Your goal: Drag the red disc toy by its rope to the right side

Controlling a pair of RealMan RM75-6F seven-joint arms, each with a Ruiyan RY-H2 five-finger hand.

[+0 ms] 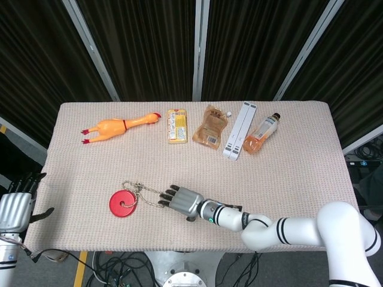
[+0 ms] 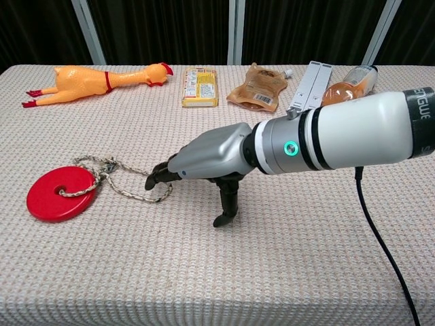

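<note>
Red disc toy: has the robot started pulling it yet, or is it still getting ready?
Getting ready. The right hand has reached the rope; its fingertips sit at the loop's far end, but a firm hold isn't clear. The red disc lies on the left part of the table. Gripping and dragging right are left.

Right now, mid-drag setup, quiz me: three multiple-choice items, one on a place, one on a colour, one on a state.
1. Where does the red disc toy lie?
A. front left of the table
B. back right corner
C. beside the bottle

2. What colour is the rubber chicken?
A. green
B. orange
C. blue

3. What is the right robot hand doing?
A. resting off the table
B. lifting the disc
C. fingertips down at the rope loop's end

Answers: 1 A, the disc sits near the front left. 2 B, orange body, red comb. 3 C, its fingertips meet the loop; a grip isn't clear.
</note>
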